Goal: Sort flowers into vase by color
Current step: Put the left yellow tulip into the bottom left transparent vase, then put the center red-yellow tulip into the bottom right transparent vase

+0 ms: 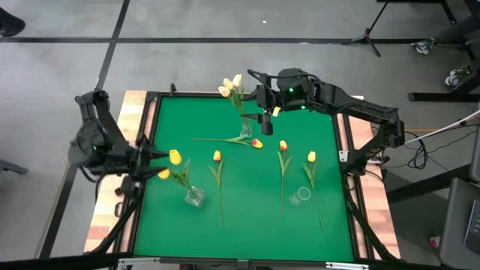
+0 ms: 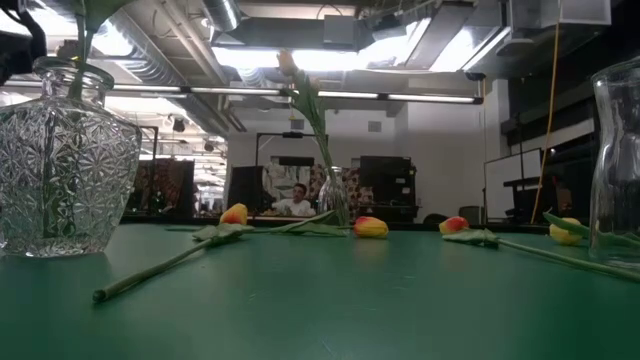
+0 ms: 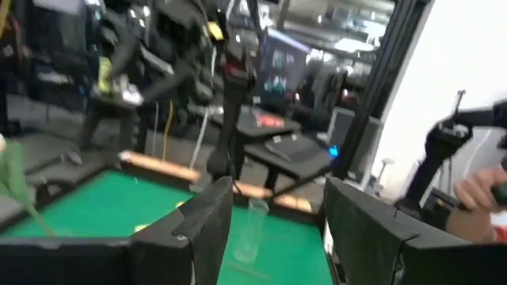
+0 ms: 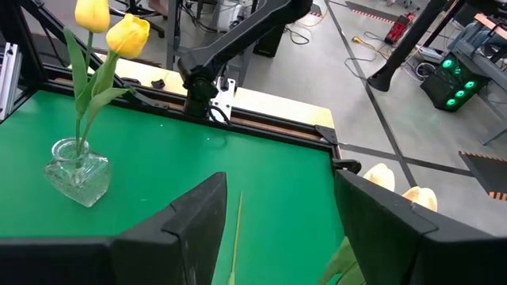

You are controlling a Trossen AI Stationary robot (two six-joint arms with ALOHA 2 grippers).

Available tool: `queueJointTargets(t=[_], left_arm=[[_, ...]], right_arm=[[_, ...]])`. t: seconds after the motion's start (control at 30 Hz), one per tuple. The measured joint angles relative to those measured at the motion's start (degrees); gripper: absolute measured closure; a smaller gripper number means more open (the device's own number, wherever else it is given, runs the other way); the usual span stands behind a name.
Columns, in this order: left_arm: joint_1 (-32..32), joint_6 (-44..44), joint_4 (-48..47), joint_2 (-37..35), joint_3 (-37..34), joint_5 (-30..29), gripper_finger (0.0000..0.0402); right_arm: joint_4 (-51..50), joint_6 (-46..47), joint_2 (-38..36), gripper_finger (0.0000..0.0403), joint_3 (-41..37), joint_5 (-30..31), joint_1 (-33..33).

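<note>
Far vase (image 1: pixel 245 129) holds creamy white tulips (image 1: pixel 231 85); near-left vase (image 1: pixel 195 196) holds yellow tulips (image 1: pixel 174 157); near-right vase (image 1: pixel 300 196) empty; left claw (image 1: pixel 154 155) and right claw (image 1: pixel 267 118) both part open, holding nothing.

A green-topped table (image 1: pixel 247 225) carries three glass vases: one (image 1: pixel 195 196) with yellow tulips, one (image 1: pixel 245 129) with creamy white ones, one (image 1: pixel 301 196) without flowers (lower right). Four tulips (image 1: pixel 218 176) lie loose on it.
</note>
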Motion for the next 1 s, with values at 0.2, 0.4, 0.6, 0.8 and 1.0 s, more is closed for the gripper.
queueJointTargets(t=[0.2,0.4,0.6,0.8,1.0], left_arm=[[0.34,13.38,9.96,-3.75,0.00,-14.06,0.0205],[5.10,14.81,9.33,-9.86,0.09,-22.48,0.0205],[8.56,10.78,3.40,-14.96,0.09,-23.04,0.0205],[9.54,9.96,-0.93,-16.08,0.07,-22.98,0.0205],[9.55,9.76,-4.01,-16.08,0.02,-22.97,0.0205]], right_arm=[[-1.96,1.54,0.00,0.0168,0.00,5.12,0.04],[-6.75,16.86,0.60,0.0168,0.00,17.30,0.00],[-12.77,26.14,6.42,0.0168,-0.01,18.05,0.80],[-10.10,26.78,14.09,0.0168,-3.00,18.09,3.25],[-5.56,19.80,20.15,0.0168,-3.15,17.52,5.07]])
